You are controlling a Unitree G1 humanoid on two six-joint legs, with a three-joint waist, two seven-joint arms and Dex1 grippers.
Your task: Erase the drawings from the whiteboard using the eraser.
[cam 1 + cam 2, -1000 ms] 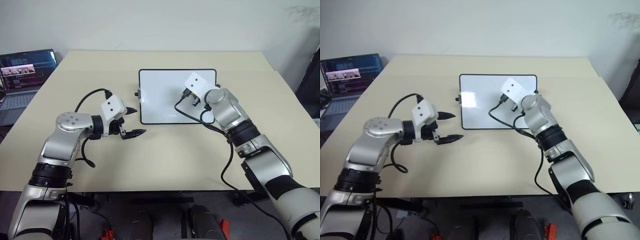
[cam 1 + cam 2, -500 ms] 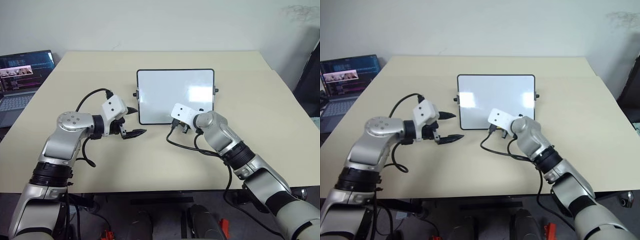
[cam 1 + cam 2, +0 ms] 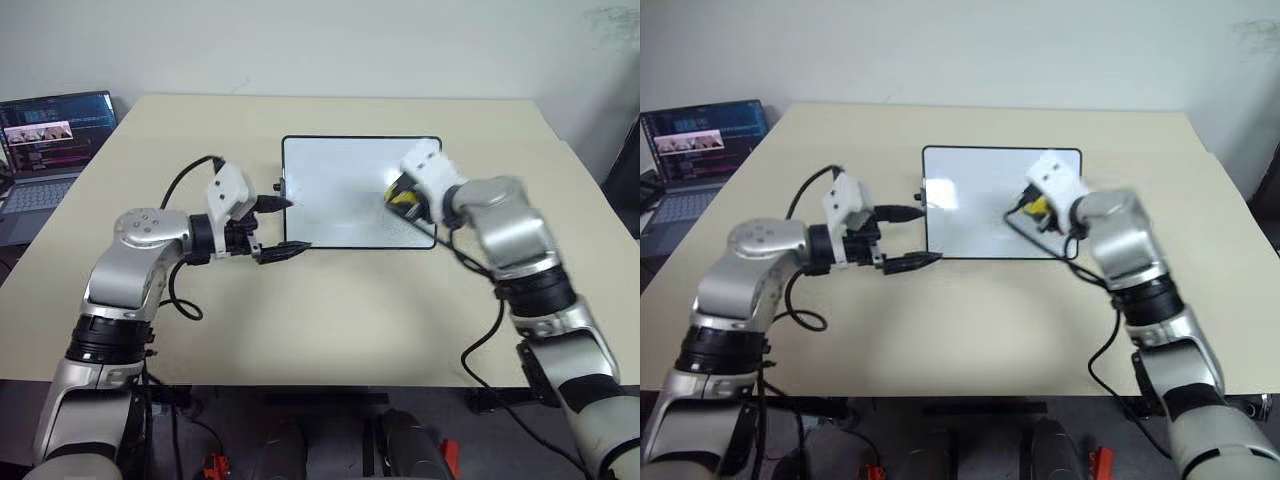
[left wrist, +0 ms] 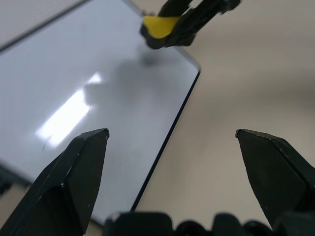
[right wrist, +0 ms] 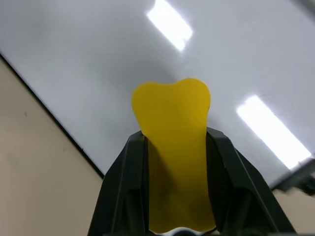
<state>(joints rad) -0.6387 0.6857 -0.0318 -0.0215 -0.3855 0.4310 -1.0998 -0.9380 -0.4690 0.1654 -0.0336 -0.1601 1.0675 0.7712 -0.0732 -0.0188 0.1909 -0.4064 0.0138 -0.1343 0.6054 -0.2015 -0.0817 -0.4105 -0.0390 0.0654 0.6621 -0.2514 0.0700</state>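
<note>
One beige counter [image 3: 330,320] carries everything, with a laptop [image 3: 45,150] showing a lit screen past its far left corner. Lying flat near the middle of the counter, closer to the far edge than the near one, is the whiteboard [image 3: 340,200], its black frame roughly square to the counter's edges. Its white surface looks clean; one faint speck in the left wrist view may be a leftover of the drawings, though the glare makes that hard to judge.

At the whiteboard's left edge sits the left gripper [image 3: 282,224], its jaws spread wide and holding nothing, one finger by the black knob [image 3: 276,186] on that side and the other by the board's near left corner.

Over the whiteboard's right part, near its near right corner, is the right gripper [image 5: 172,147], jaws closed tight on the eraser [image 5: 172,137]. The yellow block juts out past the fingertips [image 5: 123,167] toward the white surface.
</note>
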